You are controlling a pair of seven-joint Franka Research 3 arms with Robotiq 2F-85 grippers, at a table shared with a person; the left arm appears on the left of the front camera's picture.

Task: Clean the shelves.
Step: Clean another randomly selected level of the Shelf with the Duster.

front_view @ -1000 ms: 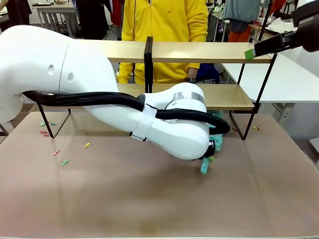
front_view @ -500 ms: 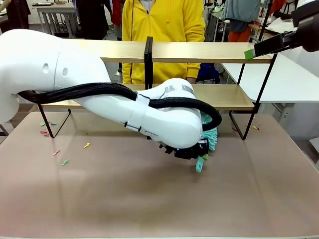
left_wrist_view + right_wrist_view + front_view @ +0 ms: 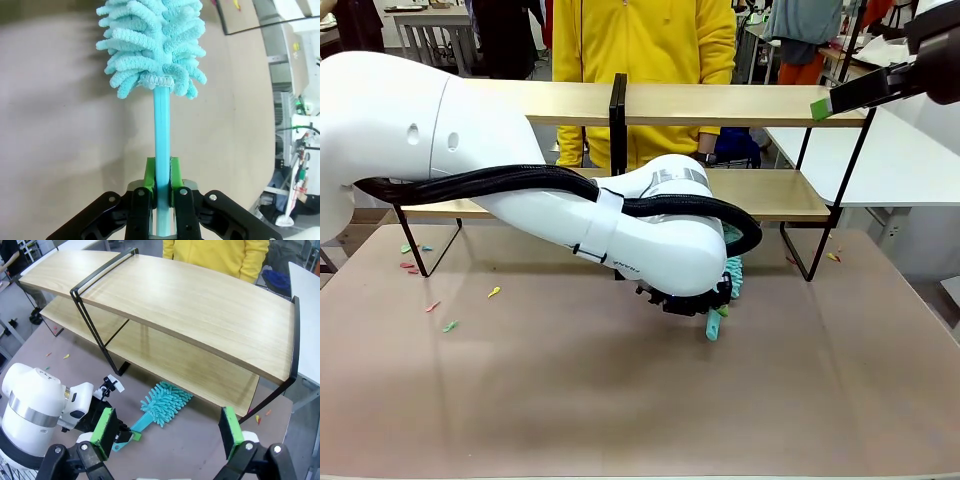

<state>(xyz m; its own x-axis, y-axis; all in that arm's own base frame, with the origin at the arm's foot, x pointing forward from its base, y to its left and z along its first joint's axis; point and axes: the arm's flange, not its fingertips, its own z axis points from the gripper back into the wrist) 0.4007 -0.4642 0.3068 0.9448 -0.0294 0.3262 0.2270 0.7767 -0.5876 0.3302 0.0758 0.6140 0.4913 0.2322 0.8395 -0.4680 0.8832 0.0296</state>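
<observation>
Teal fluffy duster [image 3: 150,45] is pinched by its handle between the green pads of the left gripper [image 3: 161,176]. It is just in front of the shelves [image 3: 720,103], low down by the bottom board. The right gripper [image 3: 169,434] hangs above the shelves, fingers spread wide. A person [image 3: 650,40] in yellow stands behind the shelves.

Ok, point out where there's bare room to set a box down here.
Both boards of the shelves look bare where visible. The table is open along its near edge and at its right side. Crowded: the middle, where the left gripper, shut on the duster, hangs in front of the lower board; small scraps litter the table's left.
</observation>
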